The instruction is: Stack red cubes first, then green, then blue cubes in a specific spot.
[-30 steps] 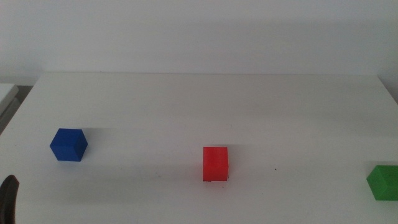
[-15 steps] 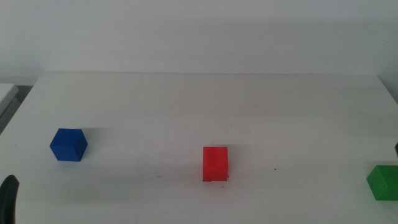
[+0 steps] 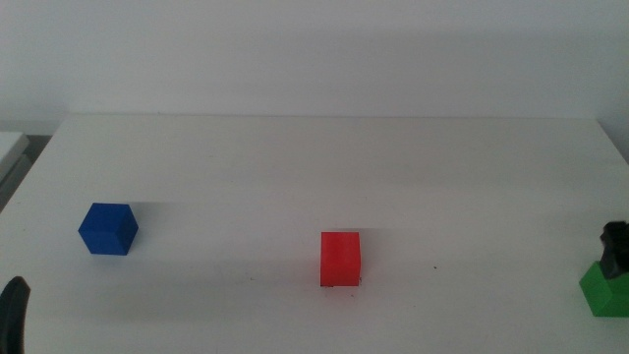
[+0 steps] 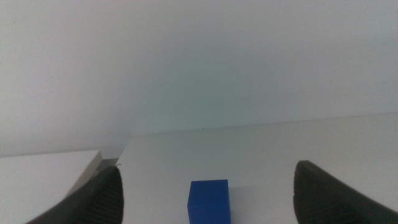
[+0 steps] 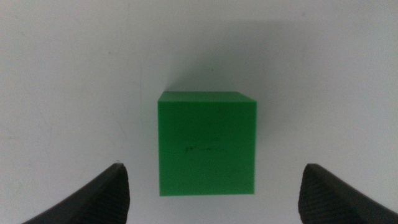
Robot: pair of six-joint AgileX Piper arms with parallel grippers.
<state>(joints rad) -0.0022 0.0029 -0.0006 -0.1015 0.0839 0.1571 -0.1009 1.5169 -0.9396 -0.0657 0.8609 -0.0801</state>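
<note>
The right gripper (image 5: 211, 199) is hovering over the small matte green cube (image 5: 206, 143) — jaws spread wide, seemingly touching nothing.

The right gripper (image 3: 616, 248) enters the middle view at the right edge, a dark shape now overlapping the upper right corner of the green cube (image 3: 601, 289); a second ago that edge shows only the cube, and half a second ago just a dark sliver above it. In the right wrist view the gripper (image 5: 211, 186) hangs over the green cube (image 5: 206, 143) with its fingers (image 5: 99, 196) spread wide, one on either side and clear of the cube's faces. At the lower left corner, the left gripper (image 3: 12, 313) sits in the same place in the middle view as a second ago.
</note>
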